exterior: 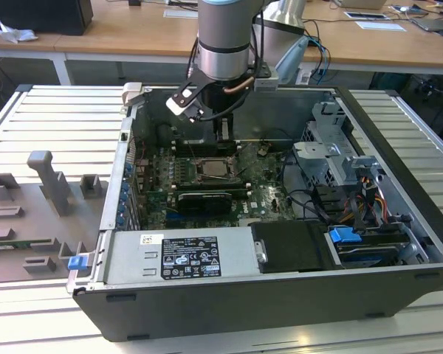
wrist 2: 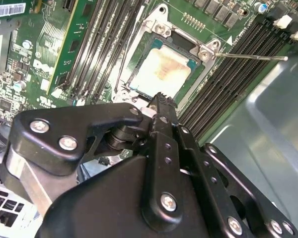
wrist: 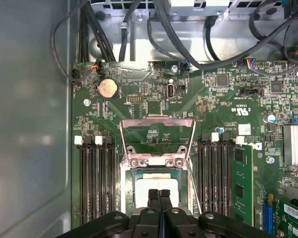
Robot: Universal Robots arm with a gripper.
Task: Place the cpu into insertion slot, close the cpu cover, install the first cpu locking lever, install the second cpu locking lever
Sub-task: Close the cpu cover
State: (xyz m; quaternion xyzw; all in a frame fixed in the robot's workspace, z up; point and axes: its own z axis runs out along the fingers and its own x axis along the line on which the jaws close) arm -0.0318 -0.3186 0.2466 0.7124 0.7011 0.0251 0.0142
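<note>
Black claw [wrist: 159, 195], nearest in both wrist views, fingers pressed together and pinching nothing; just under and ahead of its tips, the cpu [wrist: 154, 179], pale face up, seated in the insertion slot [wrist: 127, 191]; just beyond the claw, the cpu cover [wrist: 156, 120], raised on its hinge and open; to one side, a thin locking lever [wrist 2: 248, 57], swung clear; flanking the claw, black memory slots [wrist: 94, 173] on the green motherboard [wrist: 213, 99]; exterior view: claw inside the open computer case [exterior: 207, 310].

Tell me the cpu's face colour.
The cpu is pale silvery-beige, clearest in the second wrist view.
</note>
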